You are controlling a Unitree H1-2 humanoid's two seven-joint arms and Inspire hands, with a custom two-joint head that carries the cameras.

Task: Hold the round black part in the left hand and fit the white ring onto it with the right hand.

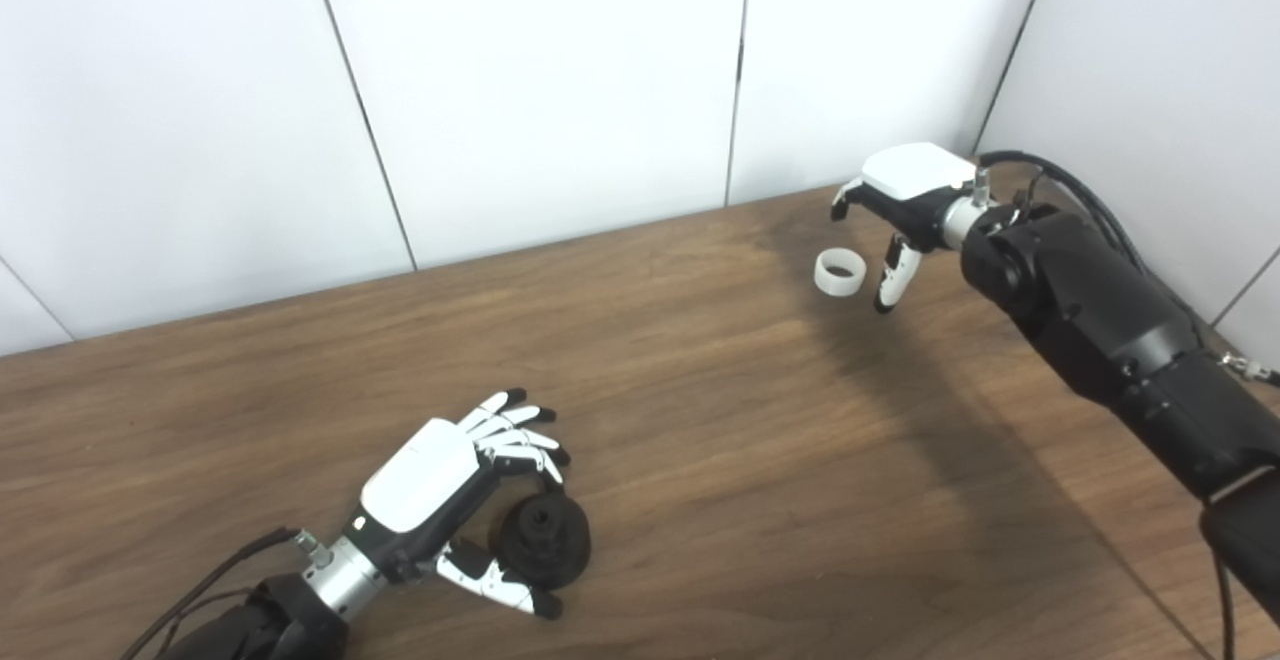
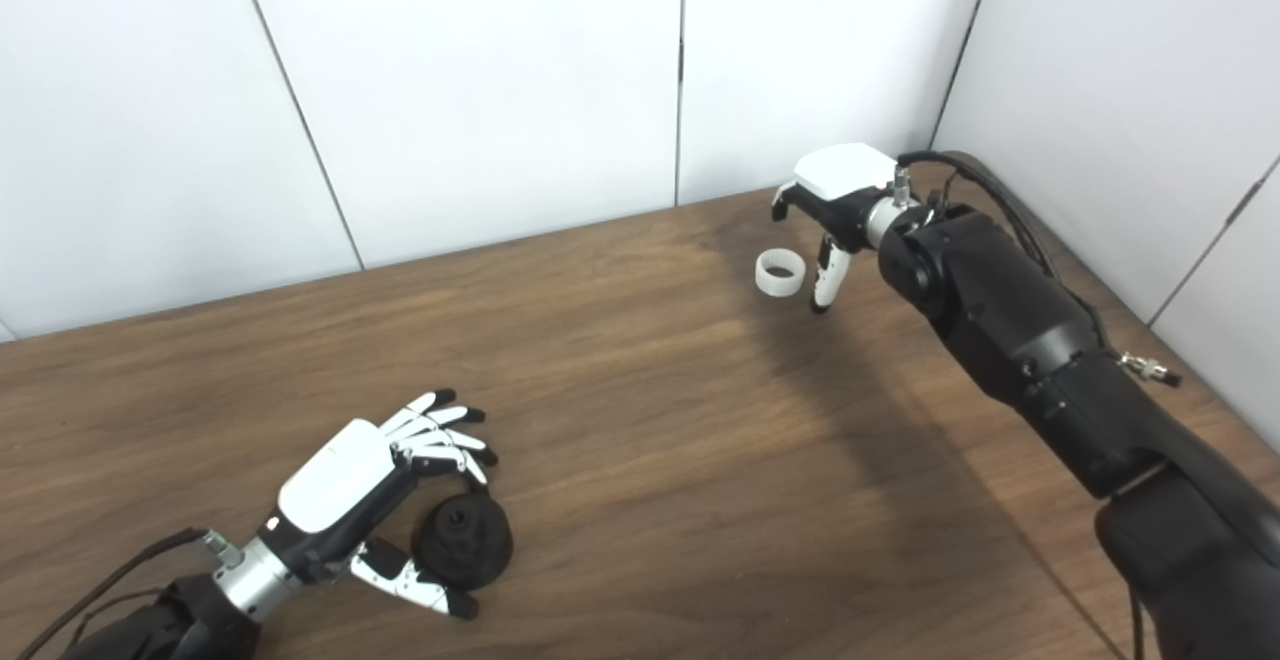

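The round black part (image 1: 545,536) lies flat on the brown table (image 1: 700,420), near the front left. My left hand (image 1: 455,485) curves around it, open, fingers spread above its far side and thumb along its near side; I cannot tell whether they touch it. The white ring (image 1: 838,272) lies on the table at the far right. My right hand (image 1: 905,210) hovers just right of the ring, open, fingers arched over its far side and thumb pointing down beside it, not closed on it.
White wall panels (image 1: 560,90) rise behind the table's far edge and along its right side. The thick black right arm (image 1: 1120,340) with its cables runs along the right edge. The wide middle of the table is bare wood.
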